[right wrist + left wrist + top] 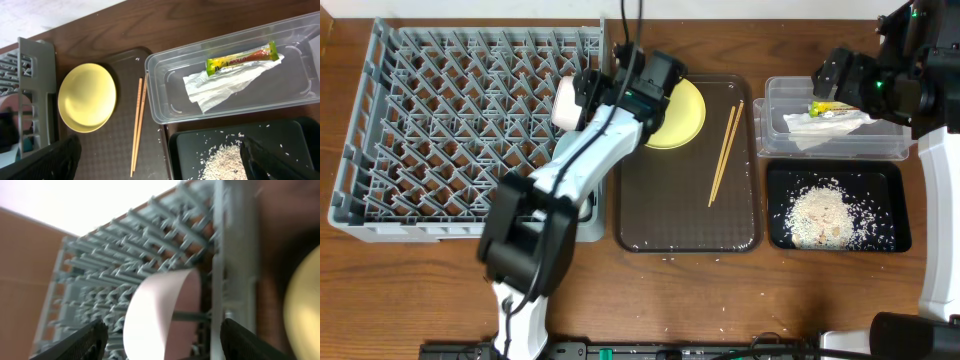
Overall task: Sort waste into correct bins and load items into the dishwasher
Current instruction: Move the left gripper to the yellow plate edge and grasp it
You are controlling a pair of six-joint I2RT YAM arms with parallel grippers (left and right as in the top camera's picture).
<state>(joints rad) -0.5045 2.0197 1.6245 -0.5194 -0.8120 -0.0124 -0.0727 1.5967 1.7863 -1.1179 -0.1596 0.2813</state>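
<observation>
From above, the left hand [578, 97] reaches over the right rim of the grey plastic dish rack [460, 130], a square grid of upright pegs, with a small, smooth white cup [562, 105] at its tip, just at the rack's wall. Beside the rack a brown textured serving tray [685, 215] carries a round yellow plate [682, 115] and thin wooden chopsticks [725, 155] lying side by side. On the right of the wooden bench [620, 300], the right hand [830, 78] hangs over a clear rectangular tub [890, 150]. Below the tub, a shallow black tray [895, 200] holds a heap of white rice scraps [820, 215]. The left wrist view is blurred: the two dark fingers [75, 342] stand wide, and the cup's curved rim sits between them with a gap on either side, the rack's pegs behind it. In the right wrist view the fingers [280, 160] are spread wide with nothing between them. The tub holds a crumpled white napkin [220, 85] with a glossy green-yellow wrapper [242, 59] on top.
</observation>
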